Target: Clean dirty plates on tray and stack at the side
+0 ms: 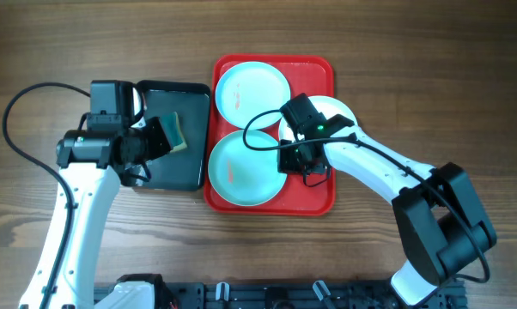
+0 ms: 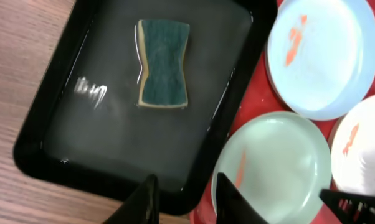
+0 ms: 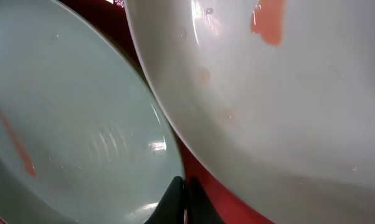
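Observation:
The red tray (image 1: 271, 64) holds three plates. A light-blue plate (image 1: 252, 90) with an orange smear lies at the far side, a pale plate (image 1: 244, 169) with a smear lies near, and a white plate (image 1: 336, 116) is partly hidden by my right arm. My right gripper (image 1: 298, 160) is shut on the near pale plate's rim (image 3: 69, 124), between it and the white plate (image 3: 268, 99); its fingers show in the right wrist view (image 3: 182, 199). My left gripper (image 2: 186, 202) is open and empty over the black tray, by the sponge.
A black tray (image 1: 194, 94) of water stands left of the red tray and holds a green-and-yellow sponge (image 2: 164, 64), which also shows in the overhead view (image 1: 175, 130). Bare wooden table lies around both trays. A black cable loops at the far left (image 1: 18, 99).

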`<state>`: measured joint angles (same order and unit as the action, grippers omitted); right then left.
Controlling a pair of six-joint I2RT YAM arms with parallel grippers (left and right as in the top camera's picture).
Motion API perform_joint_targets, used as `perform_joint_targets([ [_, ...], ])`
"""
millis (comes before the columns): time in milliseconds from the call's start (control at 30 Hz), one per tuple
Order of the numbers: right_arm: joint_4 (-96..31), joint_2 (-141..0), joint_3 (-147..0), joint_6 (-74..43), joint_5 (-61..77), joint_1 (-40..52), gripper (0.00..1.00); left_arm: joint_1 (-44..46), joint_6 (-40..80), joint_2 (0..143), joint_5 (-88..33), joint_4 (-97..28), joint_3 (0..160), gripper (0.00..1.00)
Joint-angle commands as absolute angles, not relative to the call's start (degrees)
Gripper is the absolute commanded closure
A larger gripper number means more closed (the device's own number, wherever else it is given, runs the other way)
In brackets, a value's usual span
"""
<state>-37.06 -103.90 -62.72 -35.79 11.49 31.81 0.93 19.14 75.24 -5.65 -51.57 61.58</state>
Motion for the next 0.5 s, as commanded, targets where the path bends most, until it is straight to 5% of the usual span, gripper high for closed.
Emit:
perform_joint_targets([
  [0,-37.36,-102.0,-63.05,-36.69,10.87,32.1,0.95,0.51,18.15,77.19,-4.21,-49.98,59.77,0.65],
  [200,-35.59,-102.0,-63.05,-38.06,13.28,32.1,0.95,0.51,11.94,83.4,-3.49,-44.62,59.77,0.48],
  [467,-35.57,-102.0,-63.05,-37.56,12.47,32.08,0.93,0.51,10.68,95.66,-0.75,-35.4,59.77,0.4],
])
